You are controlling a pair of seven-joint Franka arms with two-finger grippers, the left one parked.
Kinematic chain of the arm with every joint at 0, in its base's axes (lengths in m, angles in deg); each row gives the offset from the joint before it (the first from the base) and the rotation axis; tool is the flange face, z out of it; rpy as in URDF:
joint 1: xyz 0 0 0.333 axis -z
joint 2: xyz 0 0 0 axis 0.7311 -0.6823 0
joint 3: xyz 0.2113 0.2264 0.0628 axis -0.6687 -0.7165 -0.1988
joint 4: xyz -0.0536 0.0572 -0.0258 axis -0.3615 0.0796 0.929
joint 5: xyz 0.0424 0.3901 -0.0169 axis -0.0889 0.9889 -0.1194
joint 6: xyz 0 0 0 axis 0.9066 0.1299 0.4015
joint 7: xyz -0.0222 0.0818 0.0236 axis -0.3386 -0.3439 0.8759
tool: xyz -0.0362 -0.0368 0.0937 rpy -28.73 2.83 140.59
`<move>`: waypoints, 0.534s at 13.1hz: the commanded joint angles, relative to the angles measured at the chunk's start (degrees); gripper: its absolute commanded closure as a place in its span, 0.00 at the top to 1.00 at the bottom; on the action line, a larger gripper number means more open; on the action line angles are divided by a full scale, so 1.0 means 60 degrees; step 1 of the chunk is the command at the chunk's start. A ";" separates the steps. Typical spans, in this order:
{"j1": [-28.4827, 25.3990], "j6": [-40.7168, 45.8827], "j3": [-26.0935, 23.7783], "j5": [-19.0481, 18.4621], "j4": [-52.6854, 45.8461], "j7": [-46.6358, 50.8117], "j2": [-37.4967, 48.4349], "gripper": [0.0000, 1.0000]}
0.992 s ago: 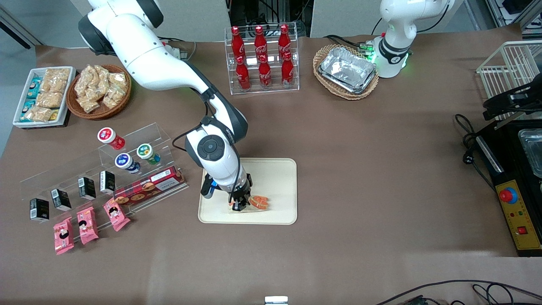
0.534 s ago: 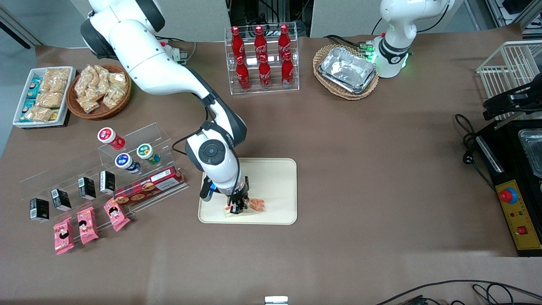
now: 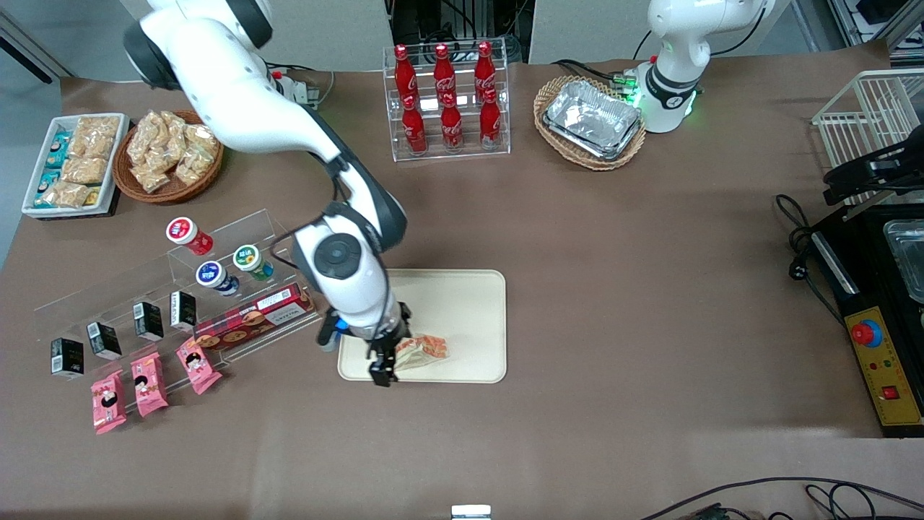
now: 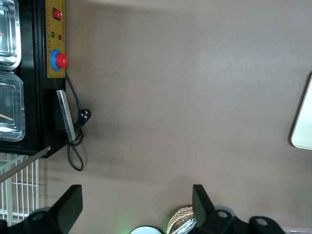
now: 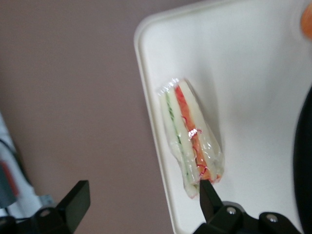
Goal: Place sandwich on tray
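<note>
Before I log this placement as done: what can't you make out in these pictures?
- Front view: the gripper covers the end of the sandwich nearest the rim of the tray.
- Right wrist view: the tray is cut off by the frame.
- Left wrist view: only a sliver of the tray shows; no sandwich.

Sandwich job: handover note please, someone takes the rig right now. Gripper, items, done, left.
Gripper: open, holding nothing, above the tray's rim nearest the front camera, at the corner toward the working arm's end.
Sandwich: released, lying on the tray near that same rim; the right wrist view shows it inside the rim, fingers apart, at the tip of the right-hand one.
Done: sandwich is on the tray.
Left: probably just lift the arm clear and park it; confirm that the wrap does not catch on a finger as it goes.
</note>
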State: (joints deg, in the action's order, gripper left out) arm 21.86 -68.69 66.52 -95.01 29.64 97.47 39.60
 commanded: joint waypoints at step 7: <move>0.1503 0.5210 -0.0092 0.1030 0.0545 -0.9397 0.3323 1.00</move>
State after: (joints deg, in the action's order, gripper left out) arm 27.25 -42.99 66.35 -90.40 30.14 55.72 55.11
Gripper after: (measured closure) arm 0.000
